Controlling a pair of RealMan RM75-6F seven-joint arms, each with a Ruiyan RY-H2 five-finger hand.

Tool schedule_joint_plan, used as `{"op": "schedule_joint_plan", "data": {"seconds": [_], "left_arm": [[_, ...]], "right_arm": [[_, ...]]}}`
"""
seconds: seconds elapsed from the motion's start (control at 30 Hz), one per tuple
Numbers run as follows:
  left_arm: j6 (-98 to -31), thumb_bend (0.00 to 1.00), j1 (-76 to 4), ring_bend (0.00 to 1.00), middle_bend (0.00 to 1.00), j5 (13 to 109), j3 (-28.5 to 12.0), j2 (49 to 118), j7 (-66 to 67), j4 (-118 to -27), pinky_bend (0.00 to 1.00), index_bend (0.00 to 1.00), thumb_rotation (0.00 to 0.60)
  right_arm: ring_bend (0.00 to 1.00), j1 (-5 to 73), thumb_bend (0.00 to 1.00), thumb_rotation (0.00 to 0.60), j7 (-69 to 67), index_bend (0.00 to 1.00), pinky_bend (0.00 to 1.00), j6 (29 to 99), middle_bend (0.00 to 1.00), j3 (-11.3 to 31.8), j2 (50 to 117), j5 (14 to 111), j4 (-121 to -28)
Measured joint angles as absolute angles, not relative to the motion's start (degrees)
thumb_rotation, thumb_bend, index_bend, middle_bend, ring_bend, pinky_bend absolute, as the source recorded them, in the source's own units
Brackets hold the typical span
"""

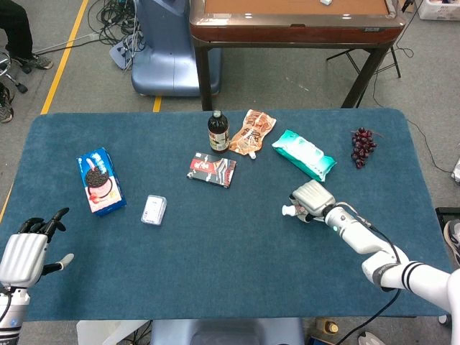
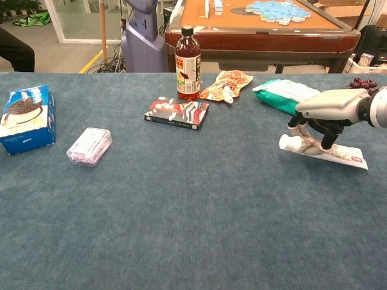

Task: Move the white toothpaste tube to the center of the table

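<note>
Table cloth [image 2: 181,211] matt, felt-like; toothpaste tube [image 2: 329,153] smooth plastic; bottle [image 2: 188,55] glossy; wipes pack [image 1: 304,154] shiny film.

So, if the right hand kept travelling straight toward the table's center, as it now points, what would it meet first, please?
Nothing, as far as I can tell: the right hand, holding the white toothpaste tube, faces bare blue tabletop. The black snack packet seems to lie off that line.

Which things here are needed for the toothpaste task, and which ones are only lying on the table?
Needed:
toothpaste tube
right hand, gripping it

Only lying about:
cookie box
small clear packet
dark packet
bottle
orange pouch
wipes pack
grapes
</note>
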State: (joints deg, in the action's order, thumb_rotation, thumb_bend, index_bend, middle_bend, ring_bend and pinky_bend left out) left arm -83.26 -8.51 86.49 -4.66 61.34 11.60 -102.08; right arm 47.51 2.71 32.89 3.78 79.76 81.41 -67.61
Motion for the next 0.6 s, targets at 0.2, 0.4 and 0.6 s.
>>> {"op": "schedule_joint_plan", "data": {"seconds": [0.2, 0.4, 0.6], "left_arm": [[-77.2, 0.11, -13.5, 0.41, 0.41, 89.0, -5.3, 58.8, 10.3, -101.4, 0.21, 0.13, 0.600], [-70.5, 0.11, -19.3, 0.42, 0.41, 91.7, -5.7, 57.6, 8.7, -100.2, 0.21, 0.13, 0.600], [-63.2, 0.11, -25.9, 0.44, 0.44, 94.2, -5.8, 57.7, 6.5, -98.7, 0.21, 0.09, 0.600]], "right_arm": [[0.70, 52.8, 0.91, 0.600, 5.3, 0.84, 0.58, 26.0, 0.74, 5.0, 75.7, 79.4, -74.0], [0.72, 59.2, 0.92, 0.600, 10.8, 0.85, 0.58, 20.6, 0.75, 6.3, 72.3, 75.3, -79.7], [0.72, 65.4, 0.92, 0.600, 16.2, 0.85, 0.58, 17.6, 0.76, 6.1, 71.4, 70.8, -82.3]]}}
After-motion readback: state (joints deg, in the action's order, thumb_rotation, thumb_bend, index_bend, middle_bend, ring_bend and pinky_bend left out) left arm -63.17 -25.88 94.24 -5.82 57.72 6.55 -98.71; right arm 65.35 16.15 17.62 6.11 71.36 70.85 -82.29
